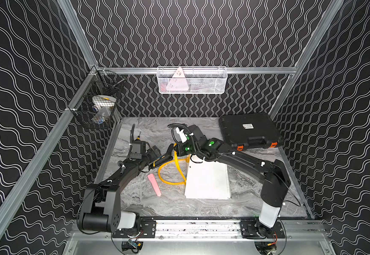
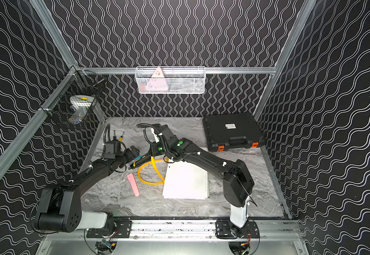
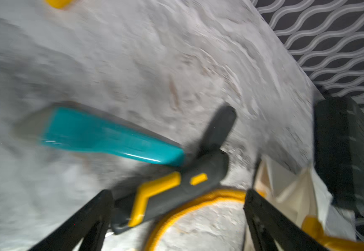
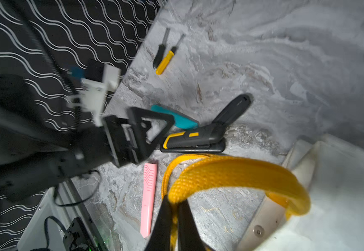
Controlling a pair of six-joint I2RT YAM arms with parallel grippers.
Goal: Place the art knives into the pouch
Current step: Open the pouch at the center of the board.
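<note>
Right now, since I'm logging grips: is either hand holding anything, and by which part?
The right hand is shut on one yellow woven loop handle of the white fabric pouch; the open left hand holds nothing.

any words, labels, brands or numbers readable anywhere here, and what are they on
No text can be read in any view.
White label on the black case: printed lines, too small and blurred to read.
Pink triangular item in the white wire basket: dark marks, too small to read.
</note>
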